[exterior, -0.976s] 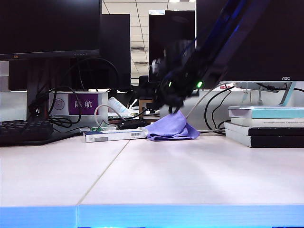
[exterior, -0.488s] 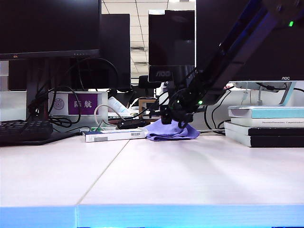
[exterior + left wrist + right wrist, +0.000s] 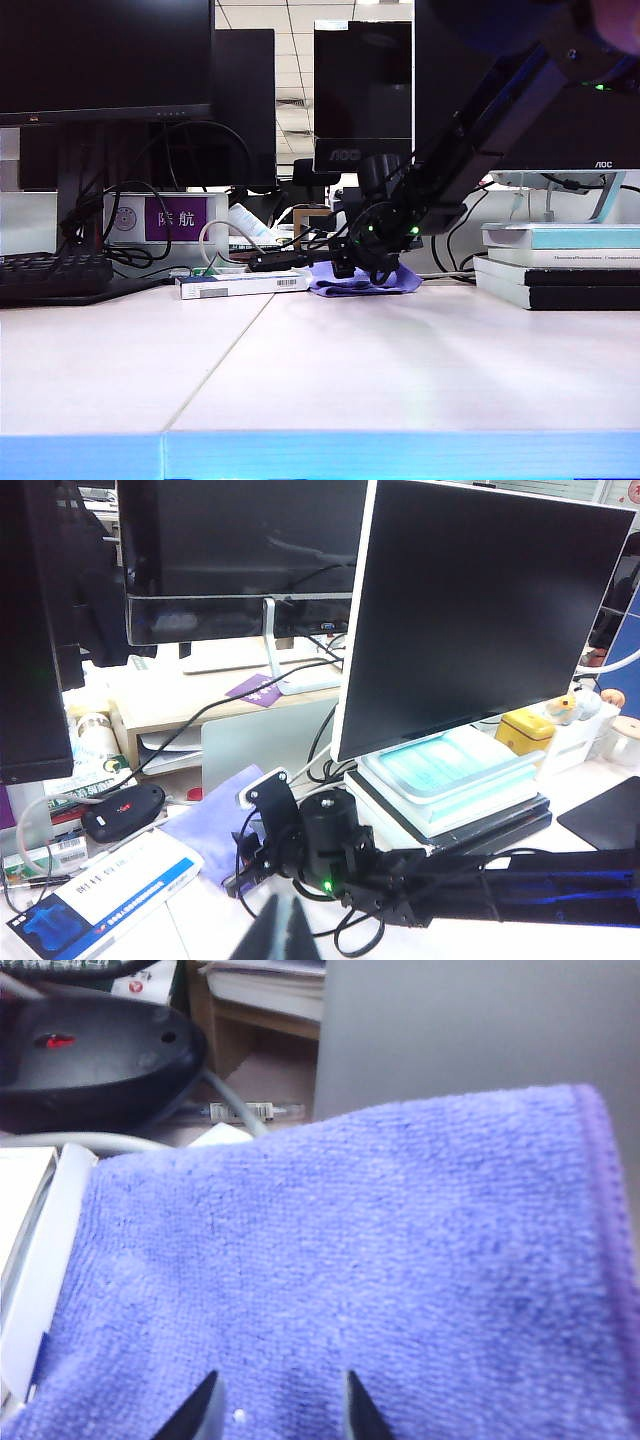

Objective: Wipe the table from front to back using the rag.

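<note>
The right gripper point(image 3: 362, 268) is down at the far side of the table point(image 3: 400, 370), pressed low over the rag point(image 3: 395, 283). In the right wrist view its two dark fingertips point(image 3: 200, 1412) stand apart with rag point(image 3: 380, 1260) showing between them, so the jaws are parted and lie on the cloth; whether they pinch any of it cannot be told. The left gripper is shut on nothing, held high over the table.

Readable writing: the monitor point(image 3: 362, 95) behind the right gripper carries "AOC" on its lower bezel, and the same mark sits on the bezel of the monitor point(image 3: 560, 85) to its right. To the left of the gripper, a purple label point(image 3: 176, 218) bears two white Chinese characters. A flat box point(image 3: 240, 284) just left of the rag has a barcode strip; its small print is too fine to read. The books point(image 3: 556, 265) stacked right of the gripper have spine text too small to make out.

The left wrist view looks down on the right gripper point(image 3: 262, 842) from above: the rag point(image 3: 215, 825) spreads under it, a blue-and-white box point(image 3: 95, 905) lies beside it, and a black mouse point(image 3: 122, 811) with a red mark sits beyond. That mouse point(image 3: 90, 1050) also shows beyond the rag in the right wrist view, which alone shows the cloth's fine looped weave and its darker hemmed edge.
</note>
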Available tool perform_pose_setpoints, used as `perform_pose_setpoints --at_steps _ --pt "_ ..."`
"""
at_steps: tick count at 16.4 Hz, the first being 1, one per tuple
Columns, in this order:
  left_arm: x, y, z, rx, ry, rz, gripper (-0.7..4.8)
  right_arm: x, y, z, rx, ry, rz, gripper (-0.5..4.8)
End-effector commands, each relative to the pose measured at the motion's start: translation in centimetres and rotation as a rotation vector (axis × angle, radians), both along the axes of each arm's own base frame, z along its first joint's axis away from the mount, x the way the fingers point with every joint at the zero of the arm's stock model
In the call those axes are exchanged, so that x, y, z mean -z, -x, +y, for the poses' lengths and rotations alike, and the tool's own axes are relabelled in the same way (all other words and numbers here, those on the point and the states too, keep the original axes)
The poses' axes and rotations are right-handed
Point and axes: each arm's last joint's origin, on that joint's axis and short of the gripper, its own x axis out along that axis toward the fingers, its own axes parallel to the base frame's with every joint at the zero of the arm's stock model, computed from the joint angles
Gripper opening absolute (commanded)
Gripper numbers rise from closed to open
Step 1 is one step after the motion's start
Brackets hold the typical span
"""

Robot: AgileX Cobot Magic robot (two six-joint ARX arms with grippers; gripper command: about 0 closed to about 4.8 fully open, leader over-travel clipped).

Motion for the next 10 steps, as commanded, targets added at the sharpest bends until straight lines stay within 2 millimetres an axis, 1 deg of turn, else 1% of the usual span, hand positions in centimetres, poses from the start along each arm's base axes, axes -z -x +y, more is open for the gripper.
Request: perform_pose_setpoints --at_steps 1,2,3,5,6,9,10 --pt "-0.3 0.1 0.0 0.008 0.009 -0.02 -0.05 -1.1 -0.2 0.2 -0.007 -0.028 -0.081 1.63" --pt "-0.3 0.1 0.0 0.008 0.009 -0.02 -0.05 -1.6 -0.4 0.3 -0.011 -0.028 -0.081 1.64" --pt "-0.3 0.1 0.0 0.007 0.009 -0.021 -0.05 -1.7 -0.9 0.5 -0.012 -0.026 -0.076 1.75" --pt "-0.3 0.1 0.0 0.008 0.009 -0.02 -0.05 -1.9 -1.8 0.9 -0.023 -0.023 -0.061 1.8" --pt "-0.3 0.1 0.0 0.013 0.008 -0.019 -0.05 -1.8 -2.0 0.9 -0.023 -0.022 -0.059 1.8" --pt "-0.1 0.2 0.0 0.028 0.0 -0.001 -0.05 -0.5 -2.0 0.8 -0.025 0.014 -0.029 1.8" --pt "-0.1 0.2 0.0 0.03 -0.002 0.002 -0.05 -0.4 -2.2 0.4 -0.018 0.019 -0.02 1.8"
